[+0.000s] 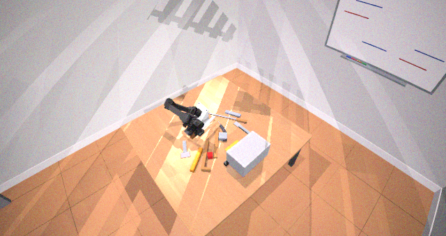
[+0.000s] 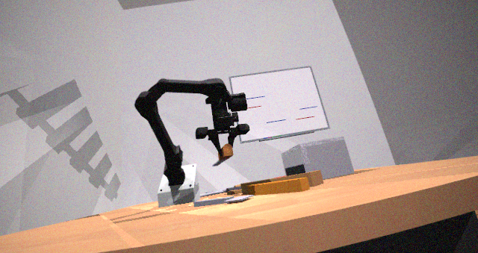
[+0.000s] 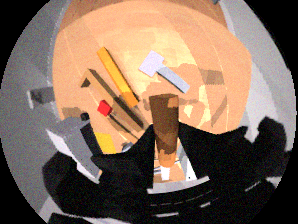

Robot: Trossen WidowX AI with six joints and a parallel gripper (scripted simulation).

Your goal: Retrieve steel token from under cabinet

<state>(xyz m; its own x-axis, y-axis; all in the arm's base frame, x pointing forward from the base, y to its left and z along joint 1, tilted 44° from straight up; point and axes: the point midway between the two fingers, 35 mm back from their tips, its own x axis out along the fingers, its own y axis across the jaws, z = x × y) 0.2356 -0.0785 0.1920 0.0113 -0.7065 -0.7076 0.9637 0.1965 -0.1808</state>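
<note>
The grey-white cabinet [image 1: 247,152] [image 2: 317,157] [image 3: 67,139] stands on the wooden table [image 1: 279,135] [image 2: 336,208]. The steel token is not visible in any view. My gripper [image 1: 193,133] [image 2: 223,145] [image 3: 162,124] is shut on a tool with a brown wooden handle and a thin grey blade and holds it well above the table, left of the cabinet and near the arm's base. The tool points down and back from the fingers, toward the arm's base. I cannot make out the marked area's outline for certain.
A grey T-shaped tool [image 1: 185,150] [image 3: 162,70] lies off to the side; a yellow bar [image 1: 196,160] [image 2: 276,186] [image 3: 116,76], a red cube [image 1: 210,155] [image 3: 104,107] and brown slats [image 1: 208,149] lie between me and the cabinet. More grey tools [image 1: 233,113] [image 1: 222,135] lie behind.
</note>
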